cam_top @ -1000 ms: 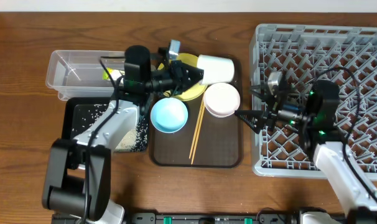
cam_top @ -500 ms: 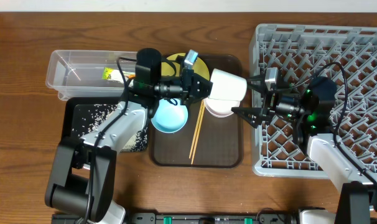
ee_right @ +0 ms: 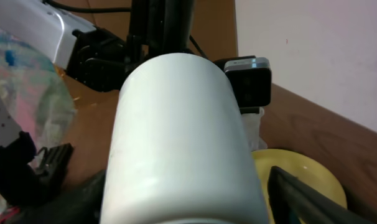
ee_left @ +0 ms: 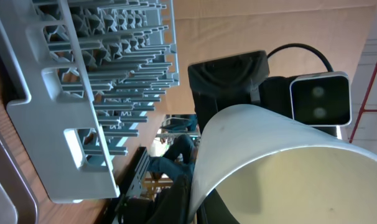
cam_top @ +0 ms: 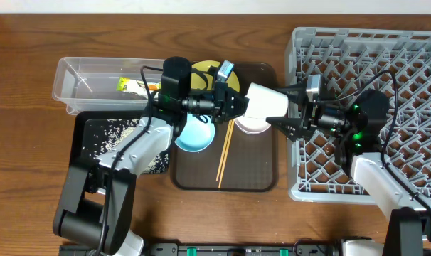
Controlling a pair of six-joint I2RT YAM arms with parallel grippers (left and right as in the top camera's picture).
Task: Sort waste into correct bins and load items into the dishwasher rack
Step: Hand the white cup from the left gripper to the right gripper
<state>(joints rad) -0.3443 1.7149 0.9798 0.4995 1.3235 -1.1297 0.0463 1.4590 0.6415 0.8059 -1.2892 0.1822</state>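
**Cup changes hands on its way to the rack**

At the centre of the overhead frame, the left gripper clasps the small white cup on its side, held in the air above the brown serving tray. The right gripper meets it from the right. Its claw is spread wide, one finger above the cup and one below; whether either touches cannot be told.

The step in hand looks like a handover, with the cup bound for the dishwasher rack at the right of the frame. The next move calls for the right jaws to close squarely on the cup's wall before the left lets go.

On the tray below wait the white bowl, the light blue bowl and the chopsticks.
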